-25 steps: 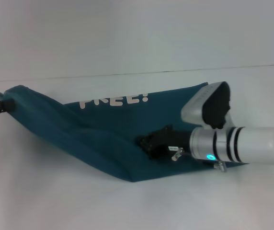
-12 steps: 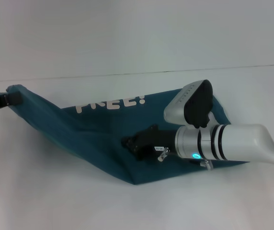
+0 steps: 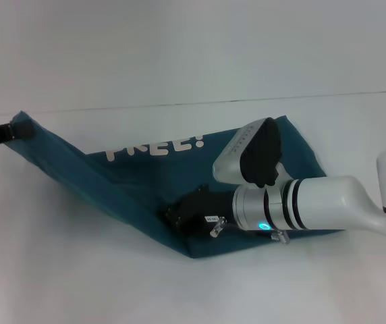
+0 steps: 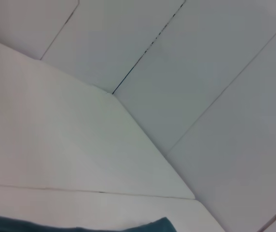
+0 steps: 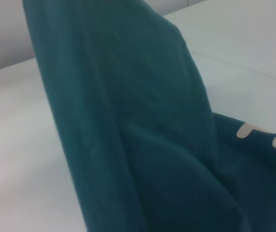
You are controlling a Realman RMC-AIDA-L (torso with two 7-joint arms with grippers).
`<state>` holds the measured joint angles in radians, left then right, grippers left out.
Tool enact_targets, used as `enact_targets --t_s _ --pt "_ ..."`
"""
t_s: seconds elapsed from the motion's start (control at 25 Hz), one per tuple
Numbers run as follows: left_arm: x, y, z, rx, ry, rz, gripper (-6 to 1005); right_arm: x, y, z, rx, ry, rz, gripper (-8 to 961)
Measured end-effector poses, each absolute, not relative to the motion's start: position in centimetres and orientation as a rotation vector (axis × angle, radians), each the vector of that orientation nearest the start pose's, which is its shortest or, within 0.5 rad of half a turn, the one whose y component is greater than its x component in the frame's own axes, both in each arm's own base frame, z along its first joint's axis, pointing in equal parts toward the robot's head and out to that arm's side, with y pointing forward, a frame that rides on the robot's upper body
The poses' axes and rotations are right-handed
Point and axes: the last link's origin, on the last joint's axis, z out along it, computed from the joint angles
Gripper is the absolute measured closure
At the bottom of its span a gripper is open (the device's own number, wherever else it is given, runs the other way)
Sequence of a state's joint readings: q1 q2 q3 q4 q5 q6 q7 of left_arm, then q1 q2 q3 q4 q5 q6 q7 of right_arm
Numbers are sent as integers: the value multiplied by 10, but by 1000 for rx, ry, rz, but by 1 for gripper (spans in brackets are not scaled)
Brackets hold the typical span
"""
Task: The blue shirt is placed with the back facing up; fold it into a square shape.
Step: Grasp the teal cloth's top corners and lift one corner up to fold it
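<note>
White tabletop [image 3: 78, 283] runs under the blue shirt [image 3: 146, 192], stretched from the frame's left edge to lower centre, lettering partly showing. At far left the left gripper [image 3: 19, 128] is clamped on a shirt corner, now slightly higher. The right gripper [image 3: 179, 217], clenched on fabric, has travelled further left than a second ago.

The blue shirt [image 5: 128, 121] fills most of the right wrist view, a broad band of dark teal fabric raised above the white desk [image 5: 17, 145], with soft creases running along it. At one edge, part of the shirt's white lettering [image 5: 261, 135] shows on a lower layer of the cloth.
</note>
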<state>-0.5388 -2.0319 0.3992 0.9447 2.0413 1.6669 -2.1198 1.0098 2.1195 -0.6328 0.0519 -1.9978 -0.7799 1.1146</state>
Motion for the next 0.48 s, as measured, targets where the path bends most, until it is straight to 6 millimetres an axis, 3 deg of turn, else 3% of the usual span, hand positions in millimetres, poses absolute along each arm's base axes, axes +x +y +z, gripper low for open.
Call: enact_targets --t_s 0.48 --pt "-255 360 110 -2314 -1271 -917 972 175 384 -151 -2767 551 287 954"
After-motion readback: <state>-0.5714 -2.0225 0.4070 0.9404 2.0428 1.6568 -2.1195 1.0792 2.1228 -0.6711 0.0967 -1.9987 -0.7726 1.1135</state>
